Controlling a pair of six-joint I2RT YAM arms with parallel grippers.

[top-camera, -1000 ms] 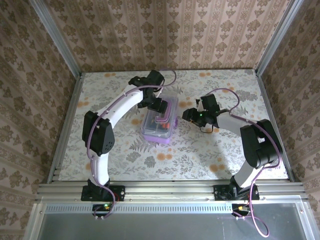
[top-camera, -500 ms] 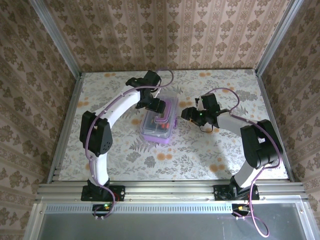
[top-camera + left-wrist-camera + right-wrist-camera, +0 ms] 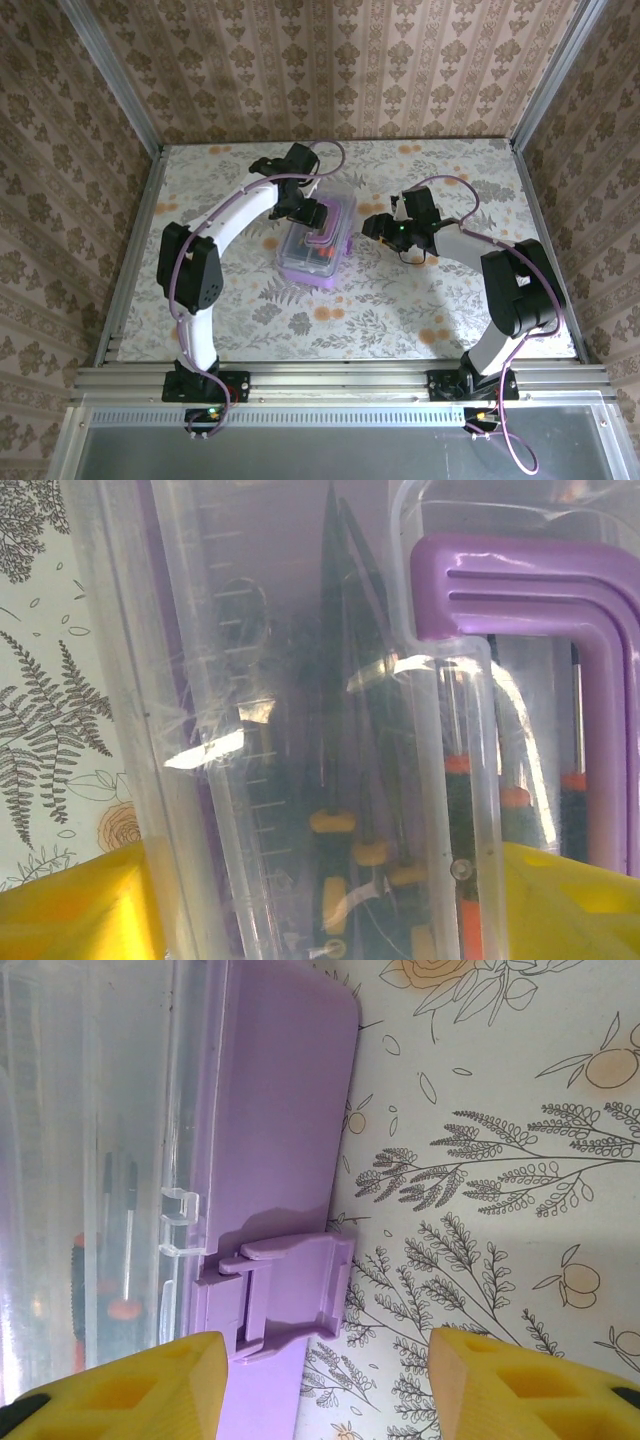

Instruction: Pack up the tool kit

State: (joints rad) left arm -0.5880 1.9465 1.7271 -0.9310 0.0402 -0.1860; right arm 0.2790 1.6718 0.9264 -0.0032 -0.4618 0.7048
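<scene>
Tabletop (image 3: 450,300) unchanged: floral sheet, nothing loose on it that I can make out.

Left arm (image 3: 235,215): elbow has swung a bit outward to its left over the last second. Right arm (image 3: 520,290): barely moved.

Tool kit case (image 3: 305,265) sits mid-tabletop between the two arms. Its near end has drifted slightly left with the left arm, so it now lies a little more skewed. My read: the left arm is nudging the case while working on the clear lid (image 3: 250,680), which looks down on the lilac base.

Left gripper (image 3: 310,212) is over the far end of the case. Its fingers (image 3: 70,905) are spread wide across the lid but have narrowed a little. It looks clamped on the case.

Right gripper (image 3: 373,229) is at the case's right side. Its fingers (image 3: 540,1380) are about half open and straddle the purple latch (image 3: 290,1295) without touching it. The latch looks folded outward, not snapped over the lid tab. Since the case shifted, the right side probably needs a small re-aim before pressing it.

Counts:
- 2 arms
- 1 case
- 1 lid
- 1 purple handle (image 3: 520,580)
- 1 latch in sight
- Screwdrivers (image 3: 331,822) all inside under the lid. I make out three yellow-banded grips and three orange-banded ones; more may be hidden by glare.

Packing looks done, latching still open.
</scene>
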